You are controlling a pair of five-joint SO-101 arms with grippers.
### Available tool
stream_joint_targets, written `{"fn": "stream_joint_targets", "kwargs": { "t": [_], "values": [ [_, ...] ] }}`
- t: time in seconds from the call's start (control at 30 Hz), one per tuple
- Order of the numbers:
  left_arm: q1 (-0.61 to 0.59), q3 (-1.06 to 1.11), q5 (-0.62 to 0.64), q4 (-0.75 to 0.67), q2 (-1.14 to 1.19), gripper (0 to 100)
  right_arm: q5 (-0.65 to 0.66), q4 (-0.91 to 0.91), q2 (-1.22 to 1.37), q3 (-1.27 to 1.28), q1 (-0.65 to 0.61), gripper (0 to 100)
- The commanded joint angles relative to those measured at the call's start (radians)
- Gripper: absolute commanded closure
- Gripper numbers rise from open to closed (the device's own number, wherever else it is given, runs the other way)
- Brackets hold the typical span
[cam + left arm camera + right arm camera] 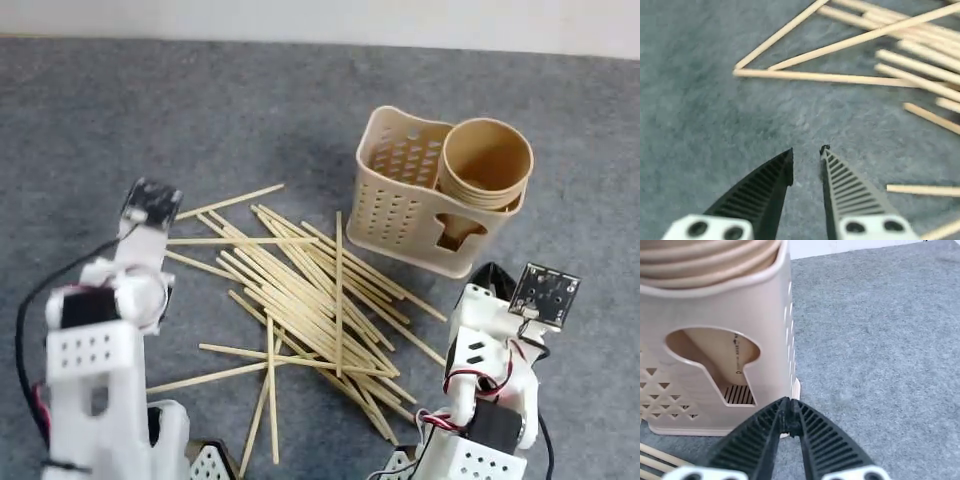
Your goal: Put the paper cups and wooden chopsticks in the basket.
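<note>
The left claw [807,154] has its two black ribbed fingers a little apart, with nothing between them, and it hangs low over the grey carpet-like table cover [200,120]. It is well apart from the beige perforated plastic basket [400,215]. Between it and the basket lie the thin pale wooden chopsticks [310,295], in a loose crossed heap on the cover. The nearest sticks reach close to the bottom edge of the basket, but I cannot tell whether they touch it. Some stick ends lie near the left claw, apart from it. The right claw [790,412] has its fingers pressed together and holds nothing. Its tip points at the lower part of the basket wall that has the keyhole-shaped cut, very near to it. The brown paper cups [487,160] stand upright, nested one in another, inside the basket, in the compartment farther from the heap.
</note>
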Motion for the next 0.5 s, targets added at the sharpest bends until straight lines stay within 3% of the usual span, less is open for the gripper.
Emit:
{"fn": "stream_joint_targets", "kwargs": {
  "t": [0.0, 0.13, 0.3, 0.47],
  "values": [
    [-0.084, 0.145, 0.091, -0.077, -0.160, 89, 0.009, 0.053, -0.008, -0.127, -0.012, 99.2],
    [-0.097, 0.252, 0.152, -0.080, -0.246, 89, 0.052, 0.143, -0.007, -0.251, -0.074, 99.2],
    [-0.102, 0.328, 0.198, -0.080, -0.360, 89, 0.164, 0.269, 0.002, -0.412, -0.260, 99.2],
    [-0.102, 0.387, 0.201, -0.075, -0.483, 89, 0.245, 0.272, 0.008, -0.524, -0.406, 99.2]
  ]
}}
